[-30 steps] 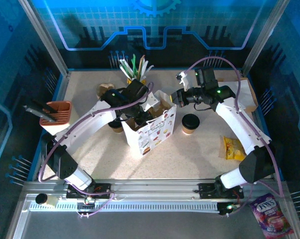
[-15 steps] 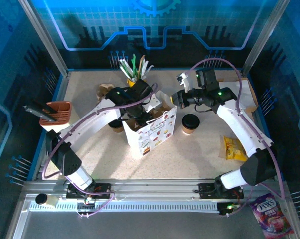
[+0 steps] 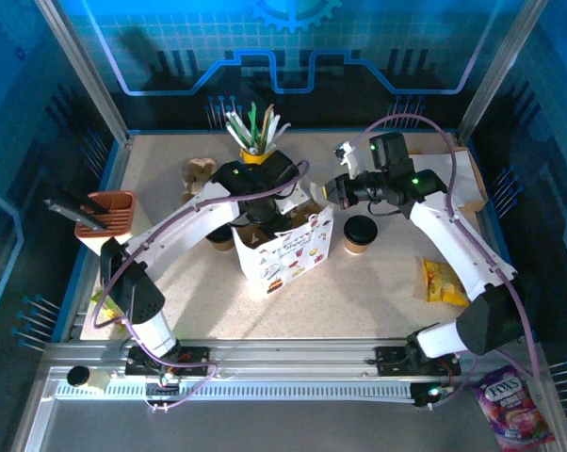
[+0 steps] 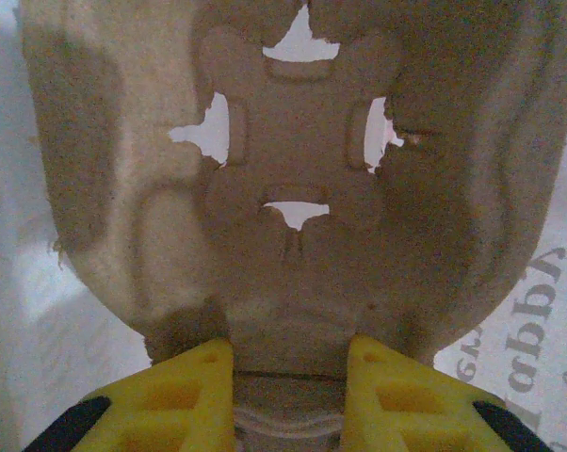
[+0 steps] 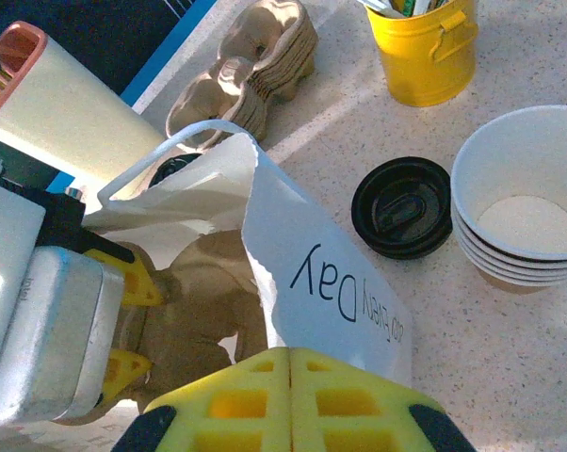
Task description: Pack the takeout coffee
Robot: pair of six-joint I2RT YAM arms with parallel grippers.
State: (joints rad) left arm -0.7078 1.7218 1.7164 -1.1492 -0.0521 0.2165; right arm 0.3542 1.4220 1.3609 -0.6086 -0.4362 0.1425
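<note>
— Dead centre of the overhead shot, the left gripper (image 3: 265, 217) sits in the mouth of the white paper bag (image 3: 285, 259). What has it got?

— On its wrist camera, the yellow fingers (image 4: 194, 391) are narrowed onto the near rim of a brown pulp cup carrier (image 4: 293, 169), with white bag wall on both sides.

— And the right gripper (image 5: 288, 363)?

— At the bag's upper right corner overhead, its jaws are pressed flat together and pinch the bag's top edge.

— Where's the coffee?

— Both are out on the table! The right-hand coffee cup (image 3: 360, 234), with its black lid on, stands just right of the bag. The left-hand coffee cup (image 3: 219, 236) is at the bag's left, partly hidden by the left arm.
</note>
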